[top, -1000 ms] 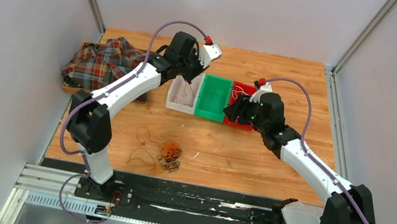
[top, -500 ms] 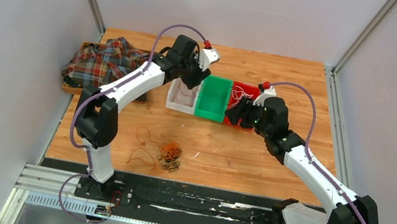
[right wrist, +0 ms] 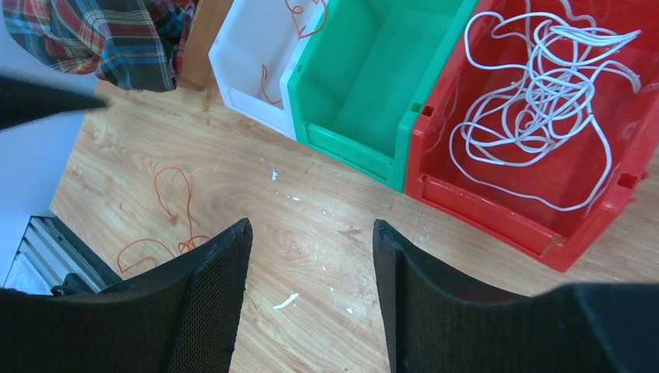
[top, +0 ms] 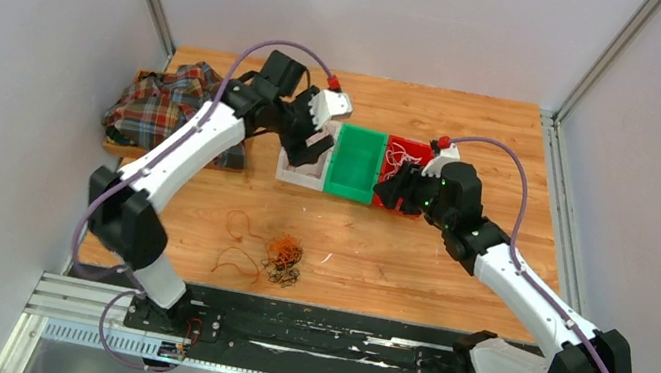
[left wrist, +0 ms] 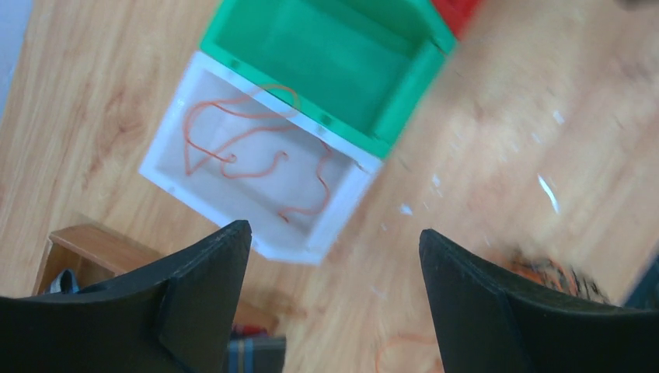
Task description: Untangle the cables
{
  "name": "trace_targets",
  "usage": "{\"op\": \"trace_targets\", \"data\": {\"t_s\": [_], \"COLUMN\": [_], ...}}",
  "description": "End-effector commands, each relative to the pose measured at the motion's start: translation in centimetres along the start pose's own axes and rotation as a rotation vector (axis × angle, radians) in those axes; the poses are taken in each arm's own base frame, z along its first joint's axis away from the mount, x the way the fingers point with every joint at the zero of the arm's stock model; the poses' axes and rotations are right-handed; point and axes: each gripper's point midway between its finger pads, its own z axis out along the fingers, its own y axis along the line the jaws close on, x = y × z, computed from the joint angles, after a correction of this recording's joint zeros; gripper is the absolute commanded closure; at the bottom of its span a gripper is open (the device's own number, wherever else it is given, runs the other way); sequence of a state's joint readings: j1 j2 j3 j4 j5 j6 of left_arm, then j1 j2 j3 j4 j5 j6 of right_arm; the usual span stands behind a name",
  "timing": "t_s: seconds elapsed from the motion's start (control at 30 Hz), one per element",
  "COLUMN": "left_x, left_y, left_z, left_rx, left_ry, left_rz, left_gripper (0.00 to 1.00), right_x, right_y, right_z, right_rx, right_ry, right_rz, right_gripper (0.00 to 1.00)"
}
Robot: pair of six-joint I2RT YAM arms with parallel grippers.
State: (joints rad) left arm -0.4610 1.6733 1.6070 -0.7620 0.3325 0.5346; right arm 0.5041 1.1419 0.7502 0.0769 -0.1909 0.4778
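Observation:
A small tangle of orange and dark cables [top: 283, 260] lies on the table near the front, with loose orange cables [top: 238, 227] beside it. One orange cable [left wrist: 249, 148] lies curled inside the white bin [top: 286, 174]. White cables [right wrist: 544, 93] fill the red bin [right wrist: 497, 206]. Between them stands the green bin [right wrist: 373, 78] with nothing in it. My left gripper [left wrist: 334, 241] hovers open over the white bin's near corner, holding nothing. My right gripper [right wrist: 311, 233] is open above bare wood just in front of the green and red bins.
A plaid cloth [top: 168, 104] is heaped on a wooden board [top: 115, 148] at the table's left edge. White scraps [right wrist: 286, 301] dot the wood. Grey walls and metal posts close in the table on three sides.
My left gripper went from shut to wide open above the white bin, and that arm's elbow swung out to the left. The right arm edged slightly toward the red bin.

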Motion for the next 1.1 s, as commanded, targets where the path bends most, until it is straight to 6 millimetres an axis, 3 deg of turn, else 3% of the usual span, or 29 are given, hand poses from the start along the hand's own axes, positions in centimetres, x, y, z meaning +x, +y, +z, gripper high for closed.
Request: {"op": "trace_targets", "data": {"t_s": [0.0, 0.13, 0.23, 0.33, 0.47, 0.57, 0.83, 0.97, 1.07], "left_x": [4.2, 9.1, 12.0, 15.5, 19.0, 19.9, 21.4, 19.4, 17.7], "left_y": [-7.3, -11.4, -13.3, -13.2, -10.7, -9.8, -10.3, -11.5, -12.7], "left_z": [-5.0, -6.4, -6.6, -6.0, -3.9, -2.9, -0.2, -0.7, -2.0], "left_rx": [0.251, 0.374, 0.426, 0.419, 0.325, 0.317, 0.342, 0.406, 0.465], "left_ry": [0.057, 0.124, 0.153, 0.242, 0.383, 0.413, 0.387, 0.306, 0.239], "left_rz": [0.139, 0.168, 0.190, 0.276, 0.311, 0.312, 0.324, 0.295, 0.307], "left_gripper": [0.16, 0.20, 0.23, 0.24, 0.31, 0.35, 0.35, 0.34, 0.31], "right_x": [-0.1, 0.3, 0.8, 1.3, 1.8, 2.5, 4.8, 7.4, 11.1], "right_y": [0.3, 0.7, 0.9, 1.2, 1.7, 2.2, 2.8, 4.8, 7.8], "right_z": [-0.2, -0.4, -0.7, -0.9, -0.8, -0.8, -0.9, -1.0, -0.9], "right_rx": [-0.024, -0.050, -0.060, -0.074, -0.096, -0.123, -0.150, -0.210, -0.285], "right_ry": [0.012, 0.028, 0.039, 0.050, 0.063, 0.076, 0.122, 0.196, 0.304], "right_rz": [-0.013, -0.031, -0.045, -0.054, -0.062, -0.064, -0.023, -0.015, -0.073], "right_gripper": [0.41, 0.41, 0.41, 0.41, 0.41, 0.42, 0.42, 0.42, 0.42]}}
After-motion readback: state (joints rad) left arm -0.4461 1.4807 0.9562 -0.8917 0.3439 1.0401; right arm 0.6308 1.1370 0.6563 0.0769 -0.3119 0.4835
